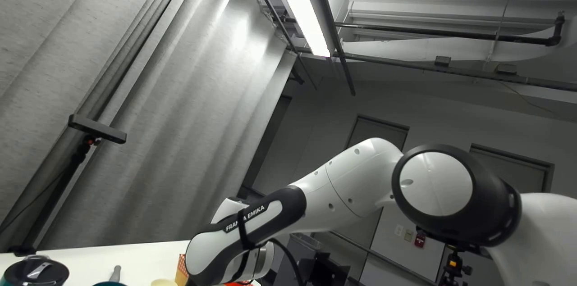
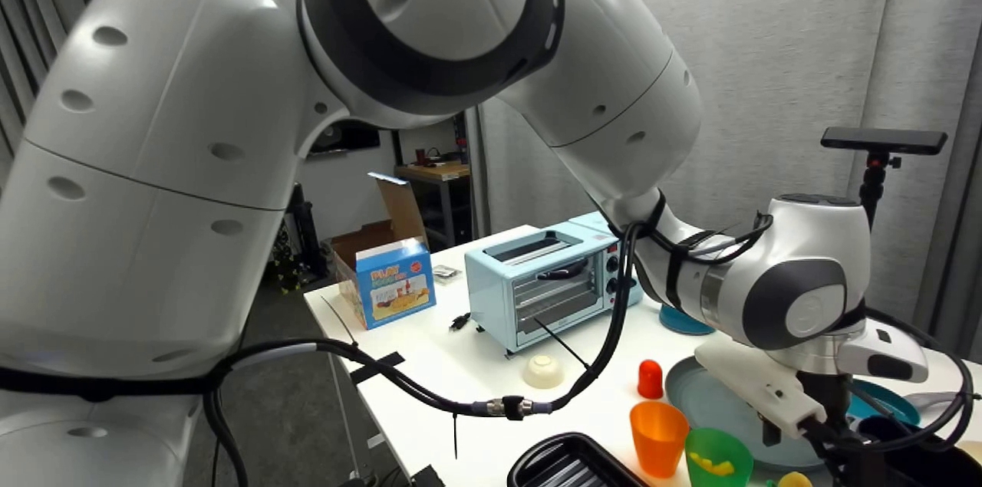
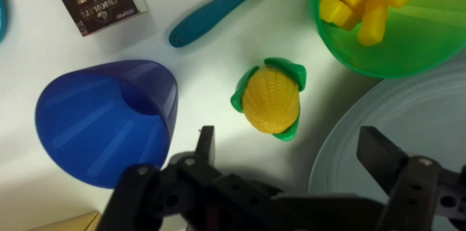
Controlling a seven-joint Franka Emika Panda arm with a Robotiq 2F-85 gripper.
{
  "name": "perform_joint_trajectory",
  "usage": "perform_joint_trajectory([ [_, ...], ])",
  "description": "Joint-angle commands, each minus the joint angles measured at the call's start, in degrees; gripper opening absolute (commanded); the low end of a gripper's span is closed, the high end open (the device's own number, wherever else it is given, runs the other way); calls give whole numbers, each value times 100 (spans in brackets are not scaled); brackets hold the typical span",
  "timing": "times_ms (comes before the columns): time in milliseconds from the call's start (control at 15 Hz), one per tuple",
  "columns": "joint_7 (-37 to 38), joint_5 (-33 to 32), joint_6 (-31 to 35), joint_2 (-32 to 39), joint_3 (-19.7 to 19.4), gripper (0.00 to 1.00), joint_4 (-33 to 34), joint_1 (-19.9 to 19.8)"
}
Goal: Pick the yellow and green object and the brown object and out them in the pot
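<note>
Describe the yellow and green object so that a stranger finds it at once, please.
In the wrist view, find the large grey plate and the blue cup. Between them, on the white table, lies the yellow and green object. Unlike the yellow pieces inside the green cup, it has green leaf-like flaps around a ridged yellow body.

The arm [image 2: 644, 103] bends at its elbow [image 1: 436, 183] and slopes down to the wrist [image 2: 805, 303]; the pincer [image 3: 287, 140], fingers [image 3: 380, 156] spread wide, seems to point downward, though mostly hidden from outside.

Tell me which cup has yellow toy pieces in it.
The green cup; the yellow toy pieces showing inside set it apart from the blue cup and the orange cup.
</note>
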Motion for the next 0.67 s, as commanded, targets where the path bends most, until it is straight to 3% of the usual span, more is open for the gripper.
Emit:
perform_joint_trajectory([
  [0, 185, -170, -84, 62, -48, 100, 47, 5],
  [600, 209, -169, -93, 127, -124, 100, -17, -2],
])
